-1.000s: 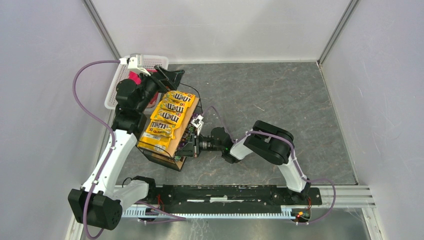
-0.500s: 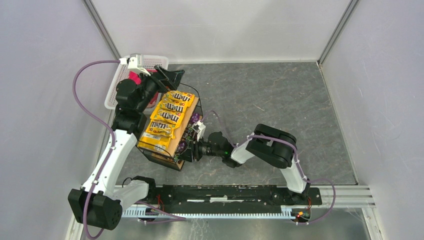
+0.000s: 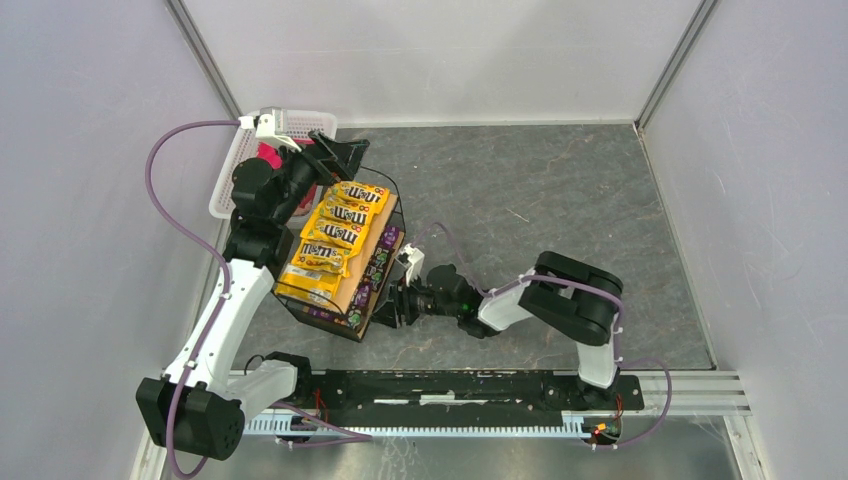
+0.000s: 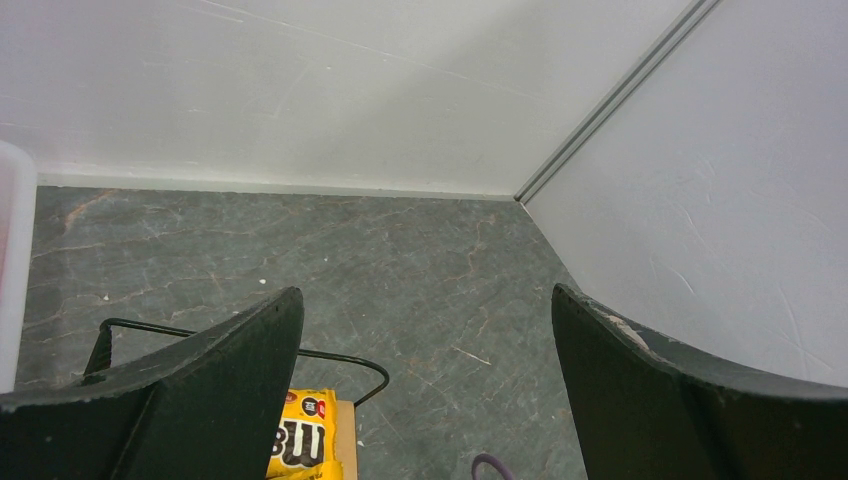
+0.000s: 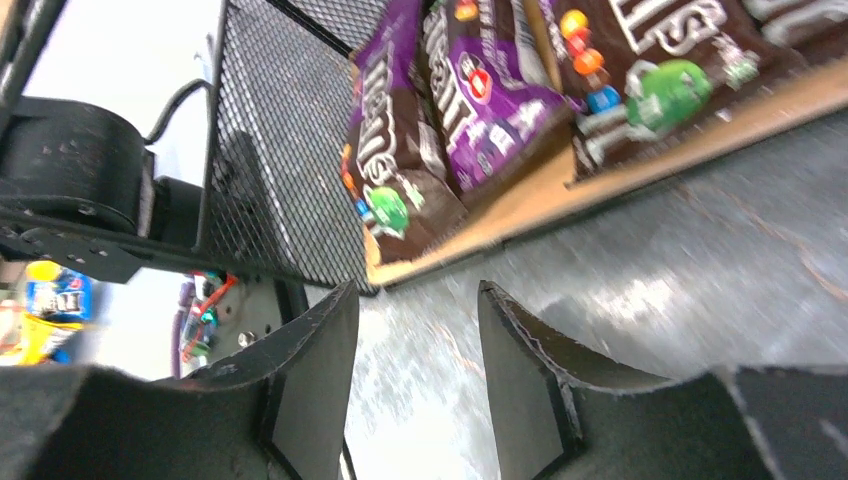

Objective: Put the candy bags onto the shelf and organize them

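Note:
The shelf point(image 3: 372, 219), a black wire rack with wooden tiers, stands at the left of the floor. Several yellow candy bags point(image 3: 330, 238) lie in a row on its top tier; one also shows in the left wrist view point(image 4: 303, 440). Purple and brown candy bags point(image 5: 450, 100) lie on the lower tier point(image 5: 560, 190); they also show at its edge in the top view point(image 3: 378, 265). My right gripper point(image 3: 390, 310) is open and empty, low on the floor just off the lower tier. My left gripper point(image 3: 335, 152) is open and empty above the shelf's far end.
A white perforated basket point(image 3: 235, 165) with a pink cloth point(image 3: 268, 156) stands at the far left against the wall. The shelf's mesh side panel point(image 5: 280, 150) is left of the lower bags. The grey floor point(image 3: 560, 210) stretches right of the shelf. Walls enclose three sides.
My right gripper has drawn back from the shelf's lower tier, toward the near right, and the arm has folded lower. The left arm has not moved.

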Robot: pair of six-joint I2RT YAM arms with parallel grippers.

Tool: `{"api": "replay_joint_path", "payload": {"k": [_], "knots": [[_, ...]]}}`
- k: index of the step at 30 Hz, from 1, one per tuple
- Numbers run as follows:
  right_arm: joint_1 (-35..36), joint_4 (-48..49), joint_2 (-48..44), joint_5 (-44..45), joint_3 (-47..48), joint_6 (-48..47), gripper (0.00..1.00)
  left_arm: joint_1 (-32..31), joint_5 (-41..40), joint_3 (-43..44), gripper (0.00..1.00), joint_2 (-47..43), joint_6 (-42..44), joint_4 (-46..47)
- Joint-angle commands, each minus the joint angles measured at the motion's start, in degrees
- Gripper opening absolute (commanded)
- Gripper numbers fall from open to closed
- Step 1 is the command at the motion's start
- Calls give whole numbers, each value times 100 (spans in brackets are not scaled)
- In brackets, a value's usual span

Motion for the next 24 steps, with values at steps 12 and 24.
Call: {"api": "replay_joint_path", "payload": {"k": [12, 24], "knots": [[-214, -6512, -4851, 3862, -255, -2641, 91, -73, 36, 220, 99, -117, 97, 191], [-311, -8734, -6755, 5777, 2410, -3377, 98, -103, -409, 1627, 100, -796, 257, -1619]]}}
